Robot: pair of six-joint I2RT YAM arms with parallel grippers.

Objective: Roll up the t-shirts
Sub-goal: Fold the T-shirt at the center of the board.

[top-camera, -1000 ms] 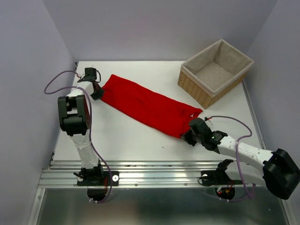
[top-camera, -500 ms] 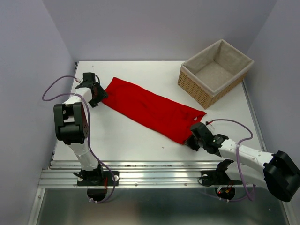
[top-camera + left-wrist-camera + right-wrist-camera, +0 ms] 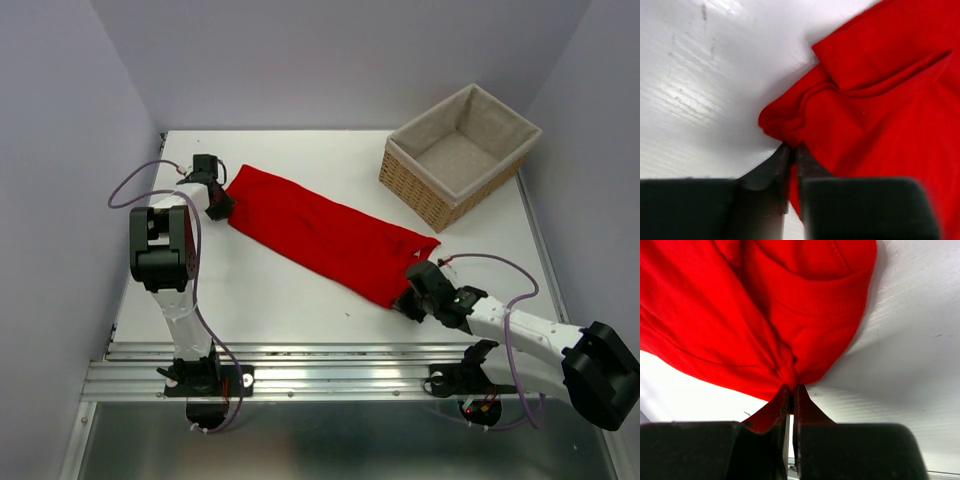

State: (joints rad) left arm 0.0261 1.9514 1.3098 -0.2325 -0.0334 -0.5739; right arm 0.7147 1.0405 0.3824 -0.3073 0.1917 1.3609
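Note:
The red t-shirt (image 3: 320, 232) lies folded into a long narrow band, running diagonally across the white table (image 3: 270, 300) from far left to near right. My left gripper (image 3: 222, 205) is at its far-left end. In the left wrist view its jaws (image 3: 791, 146) are pinched together on a bunched corner of the t-shirt (image 3: 880, 110). My right gripper (image 3: 405, 298) sits low at the near-right end. The right wrist view shows it (image 3: 791, 387) shut on a gathered fold of the t-shirt (image 3: 765, 315).
A wicker basket (image 3: 420, 200) with a pale cloth lining stands at the back right, close to the shirt's right end. Lilac walls close in the table on the left, back and right. A metal rail (image 3: 330, 375) runs along the near edge.
My left gripper let go of the shirt's far-left end, shifted right and came back down, pinching the cloth there. The right gripper slid slightly toward the near edge, still holding its end.

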